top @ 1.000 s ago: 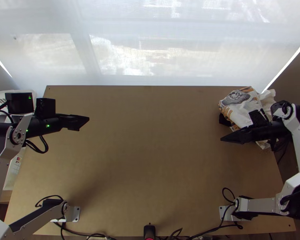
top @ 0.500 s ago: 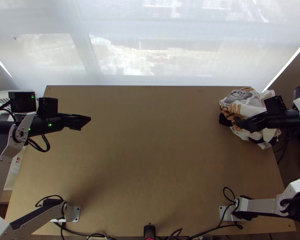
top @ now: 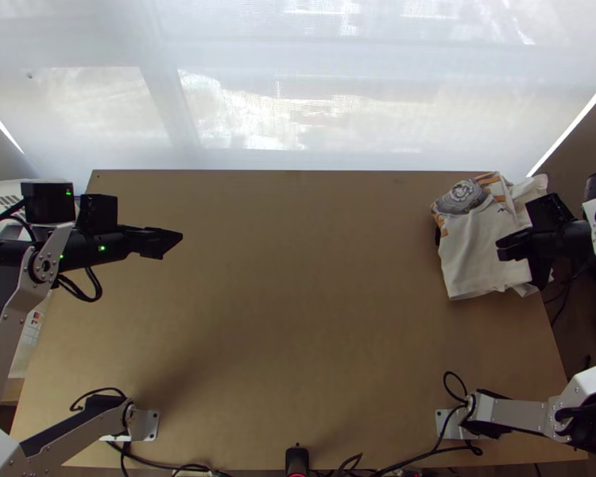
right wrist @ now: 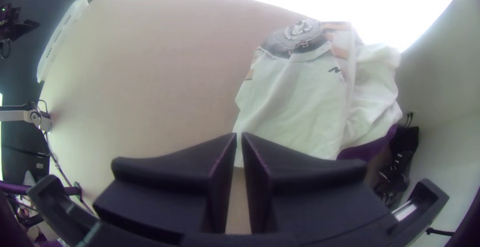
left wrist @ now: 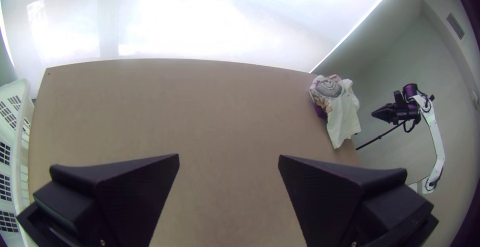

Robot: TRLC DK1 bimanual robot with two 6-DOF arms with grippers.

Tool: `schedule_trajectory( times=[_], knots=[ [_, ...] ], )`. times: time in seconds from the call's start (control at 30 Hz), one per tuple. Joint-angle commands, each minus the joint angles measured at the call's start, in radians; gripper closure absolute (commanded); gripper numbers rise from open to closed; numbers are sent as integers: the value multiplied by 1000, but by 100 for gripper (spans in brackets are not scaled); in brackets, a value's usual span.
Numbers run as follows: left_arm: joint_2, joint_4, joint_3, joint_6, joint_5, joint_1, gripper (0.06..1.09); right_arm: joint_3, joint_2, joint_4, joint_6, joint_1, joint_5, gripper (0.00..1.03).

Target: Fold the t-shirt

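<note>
A light wooden table (top: pixel 298 318) stands with a white basket (left wrist: pixel 19 144) beside its left edge. A white printed T-shirt (top: pixel 477 254) lies loosely heaped at the table's far right corner, a plain white part spread smooth on the near side of the print, dark cloth (right wrist: pixel 369 149) showing beneath. The left gripper (top: pixel 171 241), fingers wide apart and empty, hangs above the table's left side; the right (top: pixel 502 248), near the table's right edge, has its fingers together, nothing seen between them.

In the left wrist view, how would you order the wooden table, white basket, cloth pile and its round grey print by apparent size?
Wooden table
White basket, the part in view
Cloth pile
Round grey print
</note>
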Motion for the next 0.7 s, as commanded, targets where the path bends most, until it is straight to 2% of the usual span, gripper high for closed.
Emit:
schedule_trajectory(
  times=[0.0, 0.03, 0.13, 0.2, 0.23, 0.4, 0.47, 0.67],
  knots=[
    [1, 4, -6, -6, 0, -8, 12, -1, -22, 32, 7, 8, 20, 80],
    [3, 6, -6, -8, 0, -9, 12, 7, -26, 40, 7, 8, 20, 79],
    [3, 13, -5, -14, 0, -15, 12, 30, -49, 42, 11, 10, 20, 43],
    [4, 13, -5, -17, 0, -17, 12, 19, -63, 42, 11, 16, 22, 9],
    [4, 15, -5, -17, 0, -18, 12, 9, -63, 42, 10, 19, 25, 5],
    [6, 19, 2, -19, 0, -25, 12, -53, -95, 98, 14, 21, 40, 5],
    [1, 18, 5, -22, 0, -23, 12, -70, -138, 137, 42, 24, 42, 5],
    [-45, 27, -3, -58, -1, -43, 12, -275, -400, 342, 105, 65, 109, 5]
  ],
)
